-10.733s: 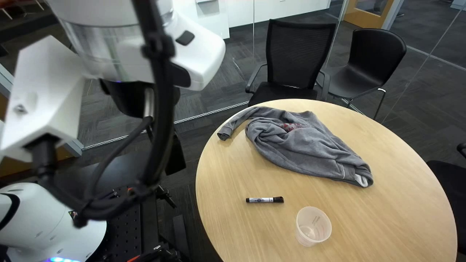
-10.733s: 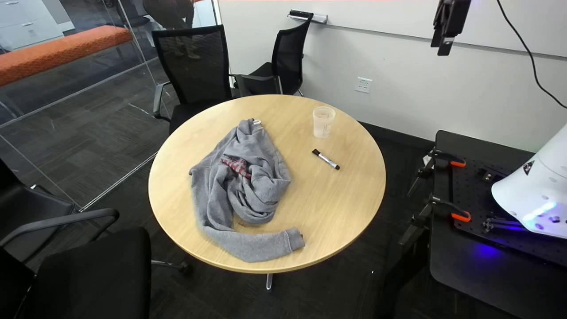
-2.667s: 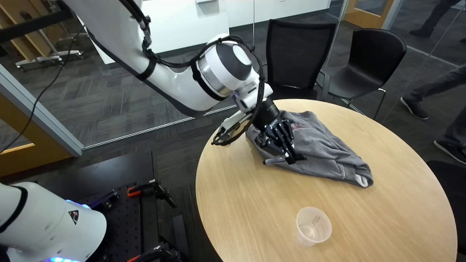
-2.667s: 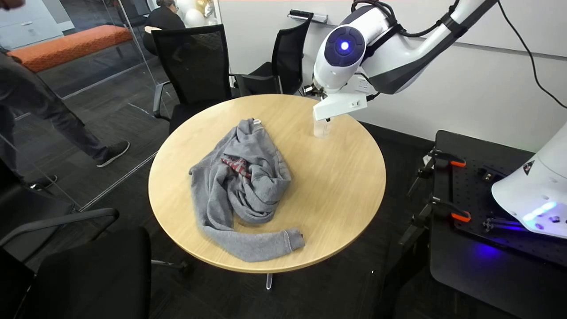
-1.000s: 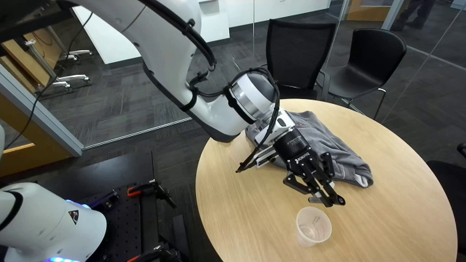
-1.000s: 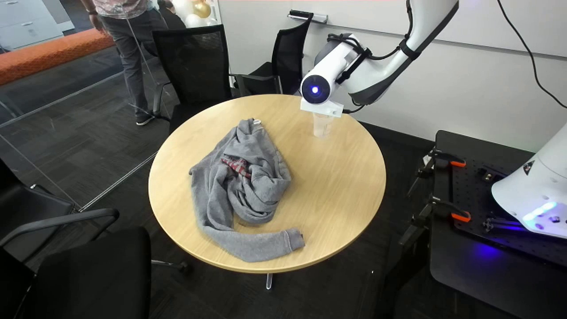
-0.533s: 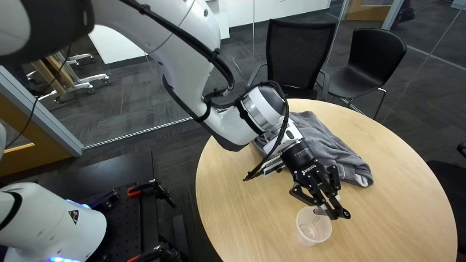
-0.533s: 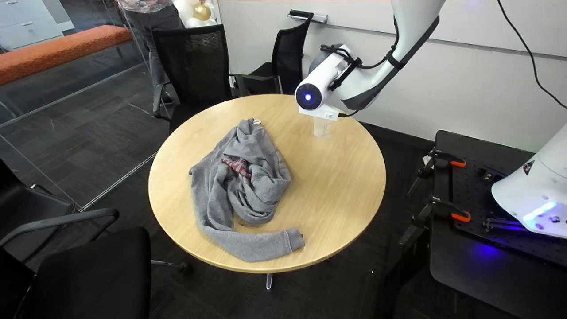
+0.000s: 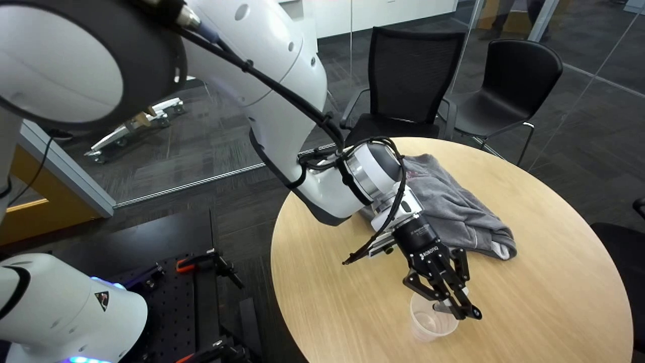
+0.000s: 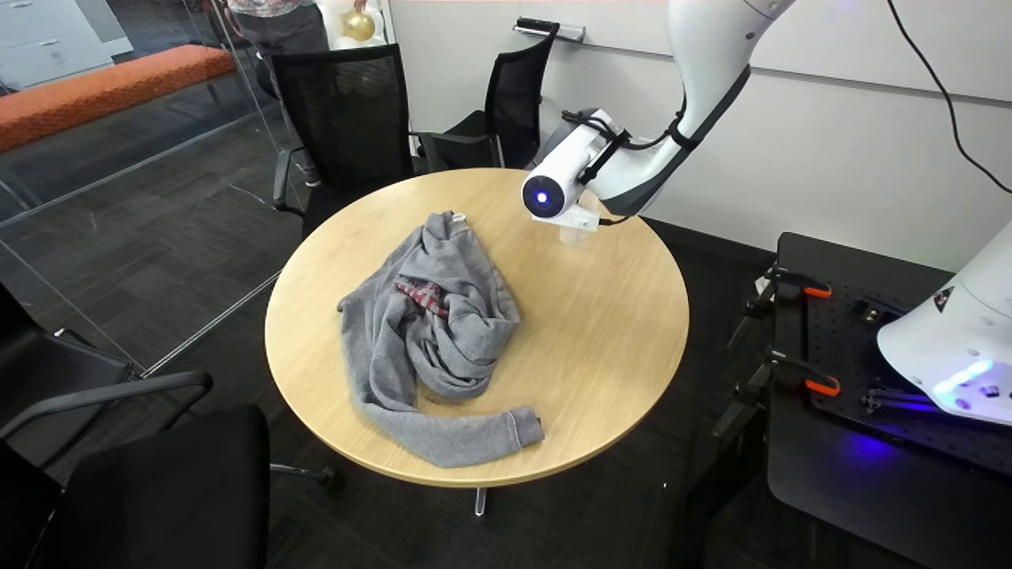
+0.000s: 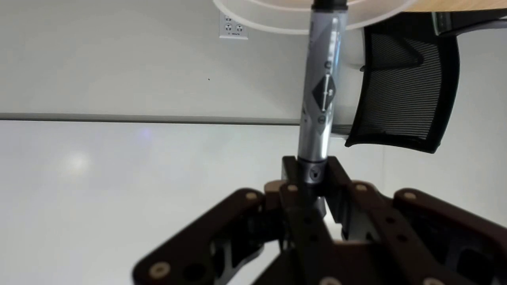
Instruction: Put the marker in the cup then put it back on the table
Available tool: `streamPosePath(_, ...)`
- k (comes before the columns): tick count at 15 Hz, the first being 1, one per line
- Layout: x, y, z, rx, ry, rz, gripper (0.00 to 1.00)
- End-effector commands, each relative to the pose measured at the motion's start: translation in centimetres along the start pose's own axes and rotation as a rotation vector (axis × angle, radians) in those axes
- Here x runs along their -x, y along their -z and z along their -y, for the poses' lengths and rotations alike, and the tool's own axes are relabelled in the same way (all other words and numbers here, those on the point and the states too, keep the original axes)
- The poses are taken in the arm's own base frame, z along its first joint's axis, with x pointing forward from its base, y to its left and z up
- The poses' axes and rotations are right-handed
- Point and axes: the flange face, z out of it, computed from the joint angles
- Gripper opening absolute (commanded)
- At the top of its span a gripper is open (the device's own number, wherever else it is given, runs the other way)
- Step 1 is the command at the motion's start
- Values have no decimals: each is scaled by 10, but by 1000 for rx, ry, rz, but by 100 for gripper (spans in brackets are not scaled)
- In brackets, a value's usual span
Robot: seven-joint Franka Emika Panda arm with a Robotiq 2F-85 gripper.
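Marker (image 11: 321, 89) is being pinched near one end by the tool (image 11: 311, 172), looking tilted, its dark far end over or in the cup (image 9: 421, 327), low, right of centre in an exterior view. Risk: cup being caught and tipped by slanted lowering.

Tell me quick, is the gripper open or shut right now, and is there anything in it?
Gripper: closed, holding the marker near one end.
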Motion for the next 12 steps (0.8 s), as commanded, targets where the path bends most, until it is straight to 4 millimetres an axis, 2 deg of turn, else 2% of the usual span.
streamPosePath(1,10,-10,13,21,-3,-11,5)
streamPosePath(7,27,-17,23,20,1,-16,5)
streamPosePath(8,29,-17,24,17,3,-16,44)
streamPosePath(10,32,-15,26,14,3,-18,51)
streamPosePath(12,32,-14,26,13,0,-17,66)
